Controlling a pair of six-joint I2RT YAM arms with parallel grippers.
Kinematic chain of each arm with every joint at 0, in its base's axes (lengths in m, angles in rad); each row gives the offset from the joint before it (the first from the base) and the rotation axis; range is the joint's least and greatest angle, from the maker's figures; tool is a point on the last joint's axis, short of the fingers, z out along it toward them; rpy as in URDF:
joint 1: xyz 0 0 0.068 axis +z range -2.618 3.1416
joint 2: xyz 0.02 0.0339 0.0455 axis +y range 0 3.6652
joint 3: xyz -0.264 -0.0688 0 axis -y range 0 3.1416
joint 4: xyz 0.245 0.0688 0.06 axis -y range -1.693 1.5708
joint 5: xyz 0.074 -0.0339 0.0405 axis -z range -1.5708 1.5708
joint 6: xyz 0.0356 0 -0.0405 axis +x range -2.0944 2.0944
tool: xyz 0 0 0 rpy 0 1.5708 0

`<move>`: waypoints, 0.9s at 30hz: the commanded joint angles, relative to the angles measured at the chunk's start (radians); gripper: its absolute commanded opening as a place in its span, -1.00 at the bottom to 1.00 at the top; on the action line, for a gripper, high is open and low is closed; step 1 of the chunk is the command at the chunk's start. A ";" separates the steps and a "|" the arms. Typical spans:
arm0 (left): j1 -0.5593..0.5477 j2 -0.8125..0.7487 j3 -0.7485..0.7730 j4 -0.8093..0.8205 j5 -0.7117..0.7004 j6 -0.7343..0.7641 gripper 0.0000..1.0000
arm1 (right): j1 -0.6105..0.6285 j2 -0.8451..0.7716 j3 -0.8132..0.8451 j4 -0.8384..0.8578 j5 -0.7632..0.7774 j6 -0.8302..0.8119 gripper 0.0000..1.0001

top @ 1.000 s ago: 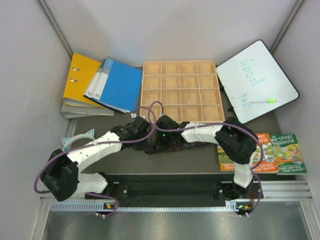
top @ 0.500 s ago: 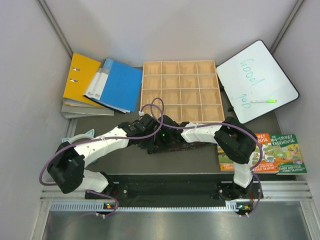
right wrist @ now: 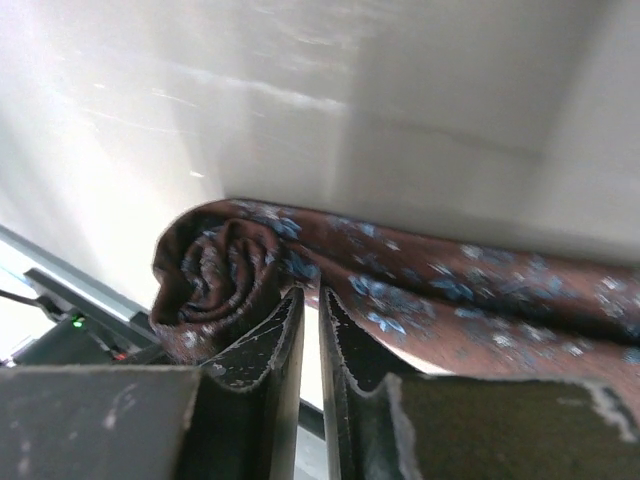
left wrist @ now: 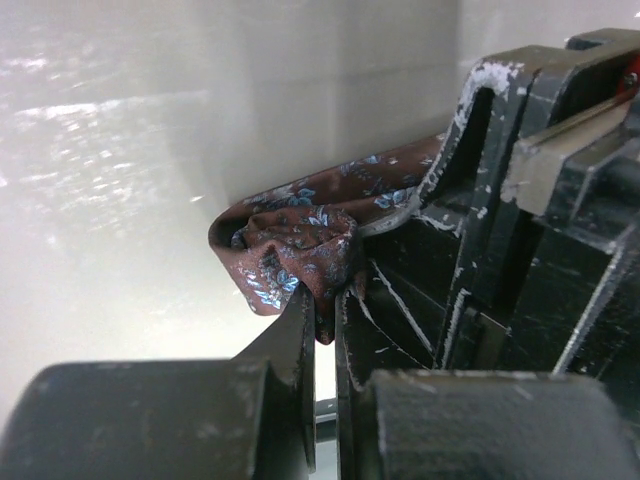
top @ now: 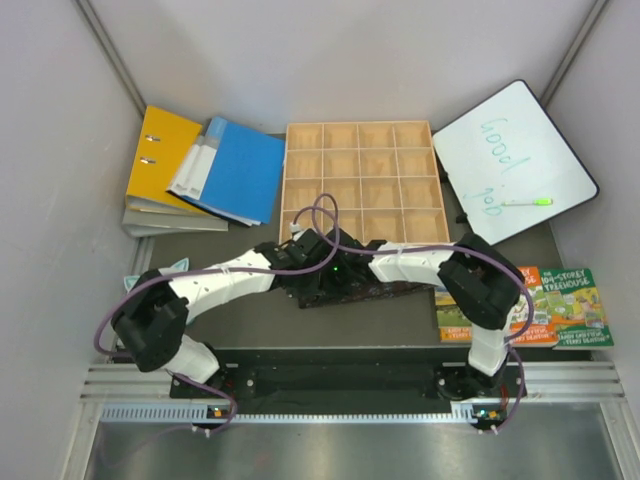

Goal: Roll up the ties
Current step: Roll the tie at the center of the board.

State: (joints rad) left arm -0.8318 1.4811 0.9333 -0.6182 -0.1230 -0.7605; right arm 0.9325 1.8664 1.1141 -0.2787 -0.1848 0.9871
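Both arms reach low over the tabletop [top: 250, 320] and meet before the tray [top: 362, 182]. The left arm [top: 225, 278] slants in from the left; the right arm [top: 410, 262] bends in from the right. The tie [top: 395, 290] lies between them, one end rolled. The left jaws are closed on the roll. The right jaws show a thin slit, tips at the roll; a grip I cannot tell.
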 commanded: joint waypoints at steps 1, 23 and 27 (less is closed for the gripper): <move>-0.030 0.051 0.025 0.023 0.002 -0.007 -0.96 | 0.008 -0.117 -0.040 -0.050 0.057 -0.059 -0.71; -0.064 0.142 0.121 -0.058 -0.021 0.056 -0.20 | -0.124 -0.386 -0.223 -0.126 0.088 -0.100 -0.58; -0.070 0.139 0.148 -0.072 0.005 0.069 0.05 | -0.136 -0.407 -0.232 -0.129 0.093 -0.105 -0.58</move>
State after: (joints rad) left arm -0.8959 1.6135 1.0409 -0.6403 -0.1371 -0.7128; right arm 0.8082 1.5215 0.8867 -0.4271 -0.1135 0.9085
